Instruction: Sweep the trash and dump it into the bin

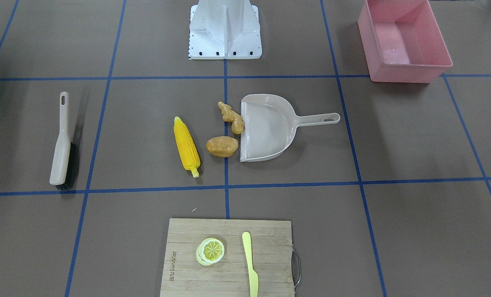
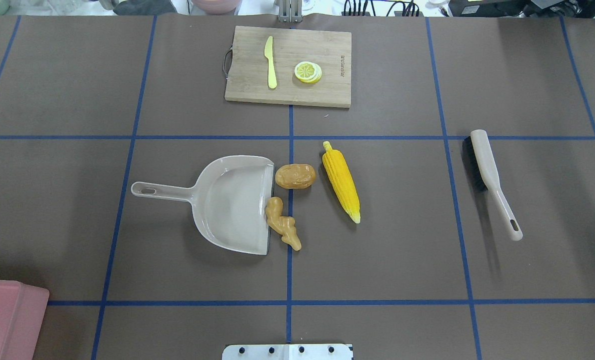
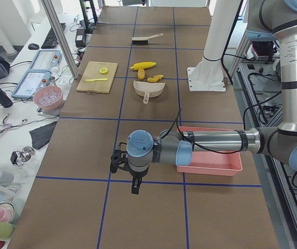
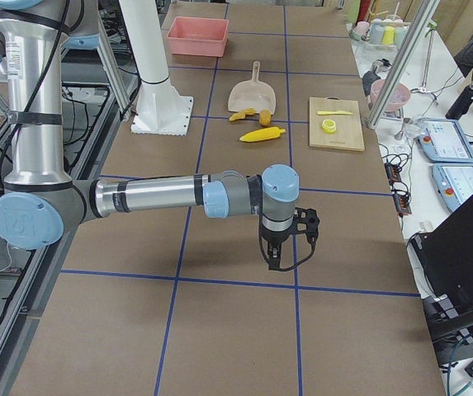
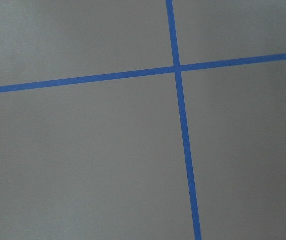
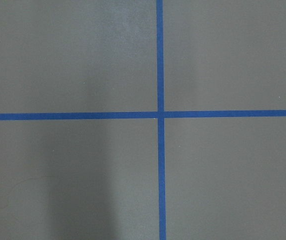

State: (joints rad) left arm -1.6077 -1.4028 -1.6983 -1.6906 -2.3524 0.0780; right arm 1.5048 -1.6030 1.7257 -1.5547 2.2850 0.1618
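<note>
A brown counter [image 2: 402,240] gridded with blue tape lines [image 2: 288,280] fills the overhead view, and both wrist cameras show only that surface with a tape crossing. Out past the nine o'clock side, seen only from the end camera, the left gripper [image 3: 135,185] points down above the counter, its arm reaching over the bin; its jaws are wide apart. The pink bin [image 2: 7,320] sits in the overhead view's corner at about eight o'clock from the middle, well apart from the trash. Near the middle lies a beige dustpan [image 2: 232,200], handle toward nine o'clock and open lip toward three. The tan ginger root [image 2: 282,230] rests against the lip's near end, and the golden-brown potato [image 2: 295,176] lies just beside the lip's far end. At twelve o'clock from them a wooden cutting board [image 2: 287,85] carries a yellow knife [image 2: 270,62] and, at the knife's three o'clock, a lemon slice [image 2: 307,71]. The yellow corn cob [image 2: 342,181] lies at three o'clock of the potato, near but apart. Well off toward three o'clock lies a beige hand brush [image 2: 492,182] with black bristles. Beyond that side, again seen only from an end camera, the right gripper [image 4: 272,257] points down over the counter; its jaws are wide open.
</note>
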